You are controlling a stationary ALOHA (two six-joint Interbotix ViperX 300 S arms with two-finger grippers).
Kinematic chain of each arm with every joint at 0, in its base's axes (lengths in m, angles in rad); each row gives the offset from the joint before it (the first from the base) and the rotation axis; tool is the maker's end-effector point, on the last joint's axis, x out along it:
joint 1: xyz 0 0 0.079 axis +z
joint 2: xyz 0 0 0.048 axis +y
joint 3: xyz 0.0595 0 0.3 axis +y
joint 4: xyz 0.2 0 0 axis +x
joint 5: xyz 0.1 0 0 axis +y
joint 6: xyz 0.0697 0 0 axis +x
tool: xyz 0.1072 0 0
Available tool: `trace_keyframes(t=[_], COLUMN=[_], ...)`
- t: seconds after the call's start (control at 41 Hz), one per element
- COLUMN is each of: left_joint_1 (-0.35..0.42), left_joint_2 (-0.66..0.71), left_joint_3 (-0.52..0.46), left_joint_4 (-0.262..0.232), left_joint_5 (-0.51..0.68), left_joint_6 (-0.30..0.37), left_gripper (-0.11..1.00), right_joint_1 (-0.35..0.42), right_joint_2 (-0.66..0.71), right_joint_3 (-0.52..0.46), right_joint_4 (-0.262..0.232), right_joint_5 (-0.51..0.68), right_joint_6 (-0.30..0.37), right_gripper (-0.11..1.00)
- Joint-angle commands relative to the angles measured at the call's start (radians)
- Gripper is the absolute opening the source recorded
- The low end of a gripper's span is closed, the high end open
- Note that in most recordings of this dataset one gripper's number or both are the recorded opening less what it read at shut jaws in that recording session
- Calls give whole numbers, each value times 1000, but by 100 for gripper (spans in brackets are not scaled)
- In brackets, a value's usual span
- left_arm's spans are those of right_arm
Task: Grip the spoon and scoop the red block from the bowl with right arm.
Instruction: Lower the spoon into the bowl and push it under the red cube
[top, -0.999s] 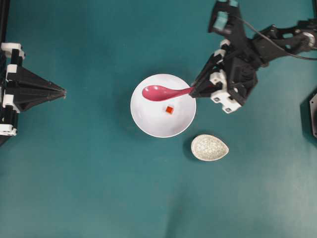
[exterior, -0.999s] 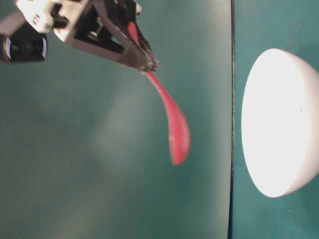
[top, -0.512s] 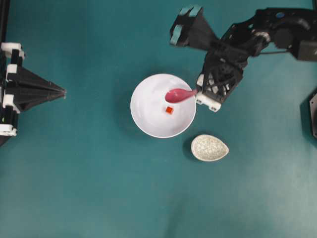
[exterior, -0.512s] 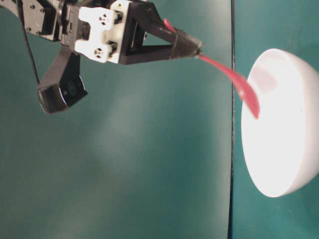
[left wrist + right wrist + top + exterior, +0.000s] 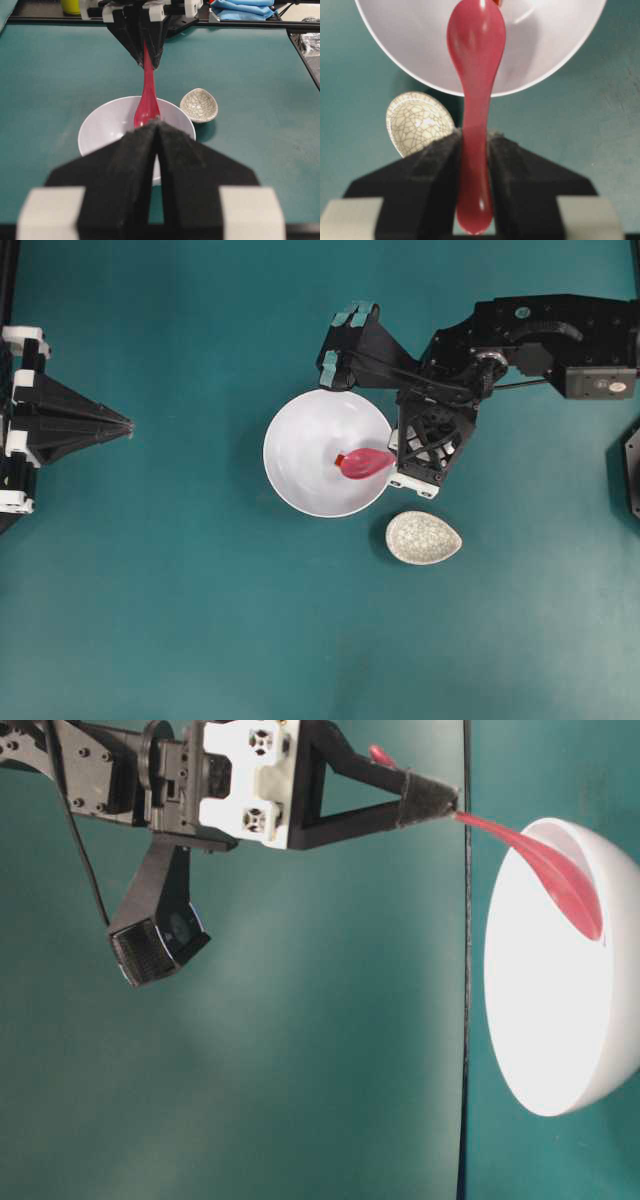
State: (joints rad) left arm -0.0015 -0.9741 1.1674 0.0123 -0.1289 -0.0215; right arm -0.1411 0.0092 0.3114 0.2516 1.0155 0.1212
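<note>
My right gripper is shut on the handle of the pink-magenta spoon. The spoon slopes down over the right rim of the white bowl, with its scoop inside. The red block shows as a small orange-red corner at the scoop's left tip. In the right wrist view the handle sits between the fingers and the scoop lies over the bowl. There the block peeks past the scoop's tip. My left gripper rests shut and empty at the far left, well away from the bowl.
A small speckled grey-white oval dish lies just below and right of the bowl, under the right wrist. The right arm's links reach in from the upper right. A black frame edge runs along the left side.
The right wrist has swung round and lowered. The spoon went from lying level across the bowl to sloping down into it, and its scoop now reaches the red block.
</note>
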Motion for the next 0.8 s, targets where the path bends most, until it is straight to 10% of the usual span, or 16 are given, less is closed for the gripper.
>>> trace_keyframes(t=[0.0,0.78], left_joint_1=[2,2], left_joint_2=[3,-9], left_joint_3=[-29,-31], left_joint_4=[3,3], left_joint_5=[-6,25], left_joint_6=[0,3], left_gripper=[0,0], right_joint_1=[0,2], right_joint_2=[-11,98], right_joint_3=[-32,-104], right_joint_4=[-2,-51], right_joint_5=[12,11], right_joint_6=[2,2], right_gripper=[23,23])
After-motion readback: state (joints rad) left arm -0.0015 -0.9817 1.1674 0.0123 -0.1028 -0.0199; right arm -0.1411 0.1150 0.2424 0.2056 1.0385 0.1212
